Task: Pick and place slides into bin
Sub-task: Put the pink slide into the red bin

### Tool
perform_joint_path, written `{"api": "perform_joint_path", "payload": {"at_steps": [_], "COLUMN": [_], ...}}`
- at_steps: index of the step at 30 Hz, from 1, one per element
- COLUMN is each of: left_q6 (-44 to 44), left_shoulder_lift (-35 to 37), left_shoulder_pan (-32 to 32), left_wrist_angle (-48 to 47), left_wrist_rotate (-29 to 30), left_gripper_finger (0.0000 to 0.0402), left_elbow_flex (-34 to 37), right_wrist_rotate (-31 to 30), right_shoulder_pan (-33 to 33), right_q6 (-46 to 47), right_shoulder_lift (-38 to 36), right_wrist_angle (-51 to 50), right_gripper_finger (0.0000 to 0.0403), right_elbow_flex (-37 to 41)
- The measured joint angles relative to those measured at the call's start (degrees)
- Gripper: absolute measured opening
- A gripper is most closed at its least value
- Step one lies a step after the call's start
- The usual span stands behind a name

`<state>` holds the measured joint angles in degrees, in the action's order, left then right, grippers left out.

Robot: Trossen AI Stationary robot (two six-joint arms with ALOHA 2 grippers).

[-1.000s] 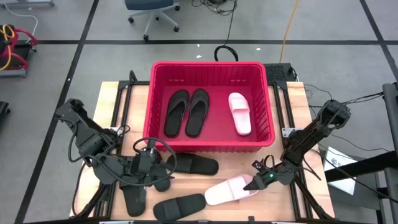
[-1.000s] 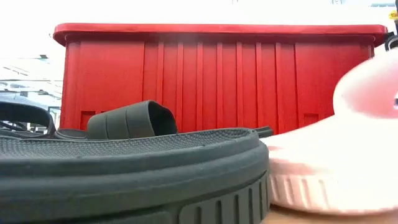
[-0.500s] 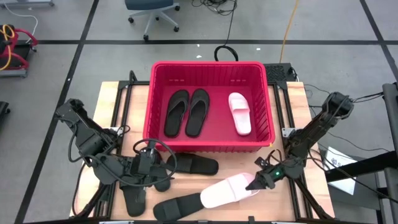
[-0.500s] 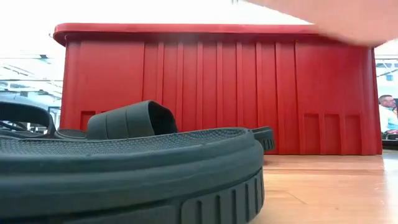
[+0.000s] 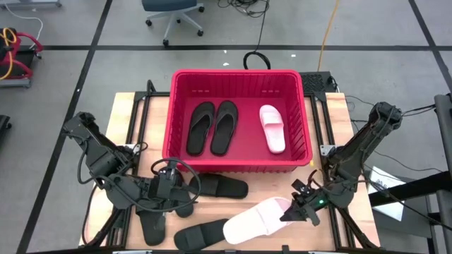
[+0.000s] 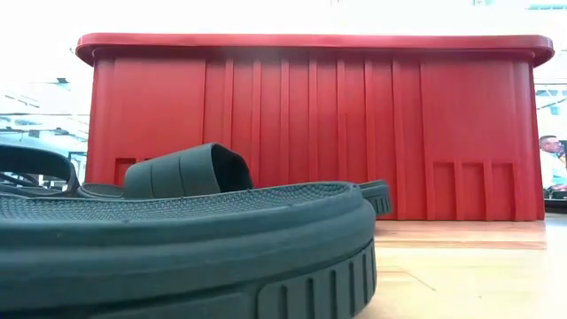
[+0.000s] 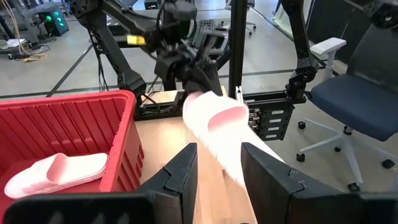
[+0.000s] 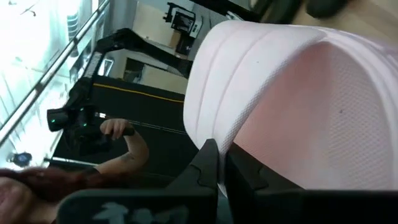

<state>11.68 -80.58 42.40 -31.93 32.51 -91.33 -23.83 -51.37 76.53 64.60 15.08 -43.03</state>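
Right tool lifts a pale pink slide off the counter

The right tool [image 5: 291, 210] is clamped on the strap edge of a pale pink, wide-strapped foam slide [image 5: 254, 218], which hangs tilted just beside it, clear of the wooden counter [image 5: 127, 113]. The ribbed red plastic bin [image 5: 305, 127] sits beyond the tool. The left tool [image 5: 169, 185] rests parted among matte black slides [image 5: 220, 187].

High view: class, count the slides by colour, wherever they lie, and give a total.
Black slides: 6
Pink slides: 2
Total: 8
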Motion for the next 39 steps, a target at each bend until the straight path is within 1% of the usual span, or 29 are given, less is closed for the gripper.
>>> {"api": "perform_joint_path", "payload": {"at_steps": [8,10,15,21,30,36,39], "left_q6": [0.0,0.01,0.02,0.35,1.3,2.32,2.32], "left_shoulder_lift": [0.0,0.0,0.0,0.0,0.01,0.0,0.02], "left_shoulder_pan": [0.01,-0.01,-0.06,-0.8,-4.67,-7.9,-9.3], "left_wrist_angle": [-0.01,-0.01,0.01,0.25,0.94,1.52,2.37], "left_wrist_rotate": [0.0,0.0,0.16,0.59,0.78,0.83,0.85], "left_gripper_finger": [0.0122,0.0122,0.0122,0.0122,0.0122,0.0122,0.0122], "left_elbow_flex": [0.0,0.0,0.0,0.0,0.0,0.0,0.0], "right_wrist_rotate": [-0.42,-0.48,-0.39,-0.14,0.0,0.05,0.07], "right_shoulder_pan": [1.11,1.85,4.97,10.83,20.58,28.66,32.93], "right_q6": [-8.19,-10.71,-17.15,-26.57,-42.99,-52.35,-57.71], "right_shoulder_lift": [-2.58,-3.23,-5.39,-8.53,-13.12,-13.73,-13.65], "right_wrist_angle": [-13.55,-16.83,-28.67,-41.71,-50.85,-60.09,-62.93], "right_gripper_finger": [0.0,0.0,0.0,0.0,0.0,0.0,0.0], "right_elbow_flex": [-10.43,-13.36,-20.26,-27.85,-36.11,-40.67,-42.21]}}
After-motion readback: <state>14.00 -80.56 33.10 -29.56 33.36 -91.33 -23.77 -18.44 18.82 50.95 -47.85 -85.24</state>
